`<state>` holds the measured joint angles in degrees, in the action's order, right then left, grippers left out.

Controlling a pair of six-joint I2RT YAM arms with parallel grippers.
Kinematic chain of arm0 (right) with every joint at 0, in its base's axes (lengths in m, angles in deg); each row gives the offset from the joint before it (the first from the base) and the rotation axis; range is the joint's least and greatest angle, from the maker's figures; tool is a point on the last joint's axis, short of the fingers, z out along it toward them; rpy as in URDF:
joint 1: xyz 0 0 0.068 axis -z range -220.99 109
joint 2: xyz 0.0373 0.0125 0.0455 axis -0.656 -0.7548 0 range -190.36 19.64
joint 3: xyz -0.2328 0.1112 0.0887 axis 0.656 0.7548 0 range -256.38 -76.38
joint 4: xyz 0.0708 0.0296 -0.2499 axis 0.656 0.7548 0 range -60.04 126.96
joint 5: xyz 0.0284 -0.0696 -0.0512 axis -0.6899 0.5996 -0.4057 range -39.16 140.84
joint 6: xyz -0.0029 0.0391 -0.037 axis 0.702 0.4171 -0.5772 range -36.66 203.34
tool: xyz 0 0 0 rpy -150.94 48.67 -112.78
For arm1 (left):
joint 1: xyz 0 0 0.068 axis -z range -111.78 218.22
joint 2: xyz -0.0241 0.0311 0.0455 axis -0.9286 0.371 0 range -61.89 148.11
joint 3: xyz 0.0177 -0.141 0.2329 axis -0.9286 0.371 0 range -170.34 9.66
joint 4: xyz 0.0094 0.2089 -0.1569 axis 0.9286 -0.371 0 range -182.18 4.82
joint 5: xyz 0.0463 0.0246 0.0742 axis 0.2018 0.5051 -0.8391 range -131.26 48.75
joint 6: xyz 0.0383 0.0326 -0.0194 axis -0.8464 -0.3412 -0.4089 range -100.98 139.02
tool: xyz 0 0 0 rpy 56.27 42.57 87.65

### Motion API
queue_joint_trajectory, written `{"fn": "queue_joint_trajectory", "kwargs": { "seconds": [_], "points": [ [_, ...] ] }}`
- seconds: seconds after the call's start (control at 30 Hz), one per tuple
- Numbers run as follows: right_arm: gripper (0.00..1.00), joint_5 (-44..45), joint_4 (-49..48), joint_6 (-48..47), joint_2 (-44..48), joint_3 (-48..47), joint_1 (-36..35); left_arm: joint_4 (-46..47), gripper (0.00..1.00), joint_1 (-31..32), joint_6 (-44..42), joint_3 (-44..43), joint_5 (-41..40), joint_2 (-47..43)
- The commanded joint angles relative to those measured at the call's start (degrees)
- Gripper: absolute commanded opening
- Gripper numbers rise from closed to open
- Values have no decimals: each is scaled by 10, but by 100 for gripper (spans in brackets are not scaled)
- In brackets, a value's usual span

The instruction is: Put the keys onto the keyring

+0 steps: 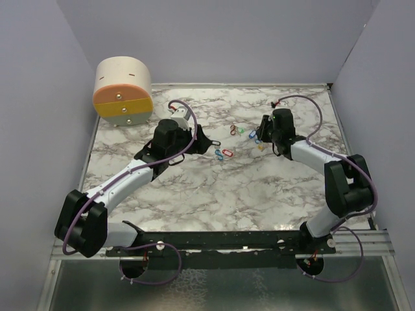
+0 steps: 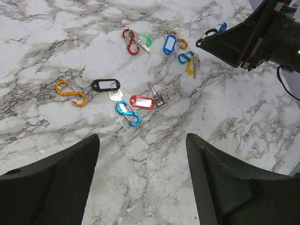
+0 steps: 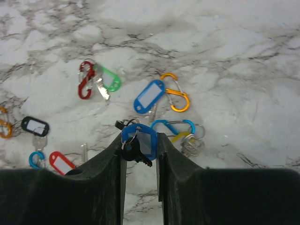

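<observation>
My right gripper (image 3: 139, 137) is shut on a blue tagged key (image 3: 149, 140), held just above the marble together with a black carabiner keyring. Below it lie more keys: a blue tag (image 3: 149, 96) beside an orange carabiner keyring (image 3: 176, 92), a green tag (image 3: 110, 78) on a red carabiner (image 3: 85, 79), and a yellow tag on a blue carabiner (image 3: 173, 125). My left gripper (image 2: 143, 140) hangs open over bare marble. Just beyond it are a red tag (image 2: 142, 101), a blue carabiner (image 2: 128, 113), a black tag (image 2: 105, 85) and an orange carabiner (image 2: 70, 93).
A round beige box with an orange front (image 1: 123, 91) stands at the back left of the marble table (image 1: 214, 194). Grey walls close in the left, back and right sides. The right gripper (image 2: 248, 40) reaches into the left wrist view's upper right.
</observation>
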<state>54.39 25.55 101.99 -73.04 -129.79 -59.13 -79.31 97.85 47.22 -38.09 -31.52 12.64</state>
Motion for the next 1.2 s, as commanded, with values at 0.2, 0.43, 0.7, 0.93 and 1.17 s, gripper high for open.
{"fn": "queue_joint_trajectory", "kwargs": {
  "seconds": [0.2,0.43,0.7,0.93,1.17],
  "points": [
    [1,-36,-1,80,-43,-1,85,34,76,-4,16,3,13,5],
    [43,-39,-5,126,-41,14,130,43,76,-4,20,3,20,13],
    [61,-21,-11,124,19,44,131,48,77,-4,23,4,21,15],
    [60,-98,-54,70,91,89,115,56,81,-4,23,8,13,19],
    [52,-148,-69,13,88,92,24,66,86,-4,32,7,8,48]
  ]
}}
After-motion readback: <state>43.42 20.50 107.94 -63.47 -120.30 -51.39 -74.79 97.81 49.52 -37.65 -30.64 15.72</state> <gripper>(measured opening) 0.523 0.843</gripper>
